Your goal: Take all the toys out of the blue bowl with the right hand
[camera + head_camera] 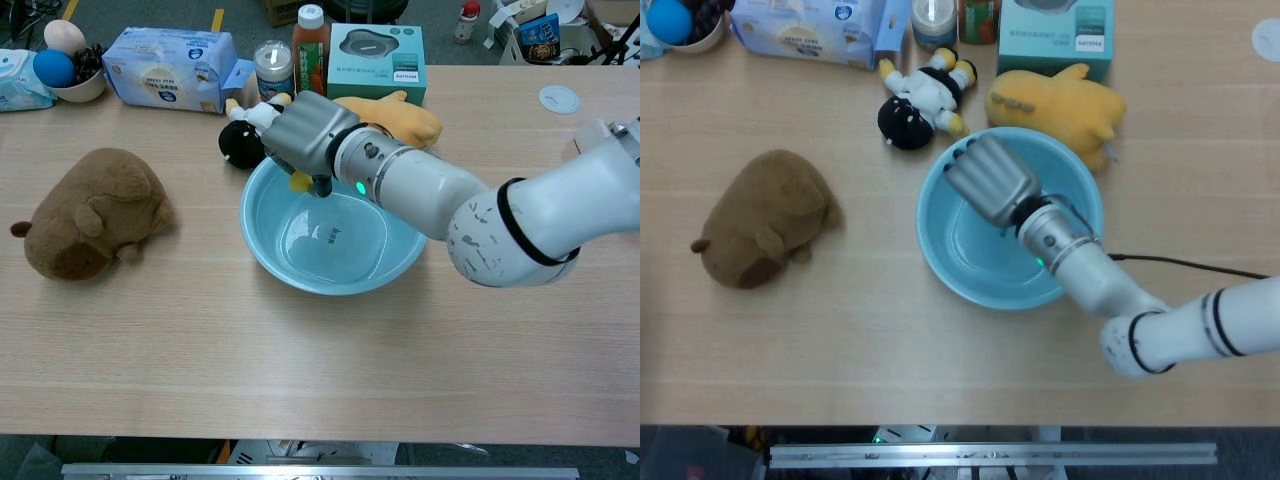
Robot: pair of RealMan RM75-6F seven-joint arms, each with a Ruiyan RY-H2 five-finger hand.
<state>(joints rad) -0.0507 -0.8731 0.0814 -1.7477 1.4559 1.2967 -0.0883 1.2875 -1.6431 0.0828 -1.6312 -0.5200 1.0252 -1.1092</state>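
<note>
My right hand (pixel 990 180) (pixel 308 140) hangs above the far left rim of the blue bowl (pixel 940 262) (pixel 262 250), fingers curled downward. It holds a small yellow toy (pixel 300 182), which peeks out beneath the fingers in the chest view; the head view hides it under the hand. The bowl's inside shows bare blue. A black-and-white doll (pixel 920 100) (pixel 248 132) and a yellow plush (pixel 1060 105) (pixel 392 118) lie just behind the bowl. A brown plush (pixel 765 215) (pixel 90 212) lies on the table to the left. My left hand is in neither view.
Along the back edge stand a tissue pack (pixel 170 68), a jar (pixel 272 68), an orange bottle (pixel 310 48) and a teal box (pixel 376 62). A small bowl with a blue ball (pixel 60 72) sits far left. A black cable (pixel 1200 268) trails from my right arm.
</note>
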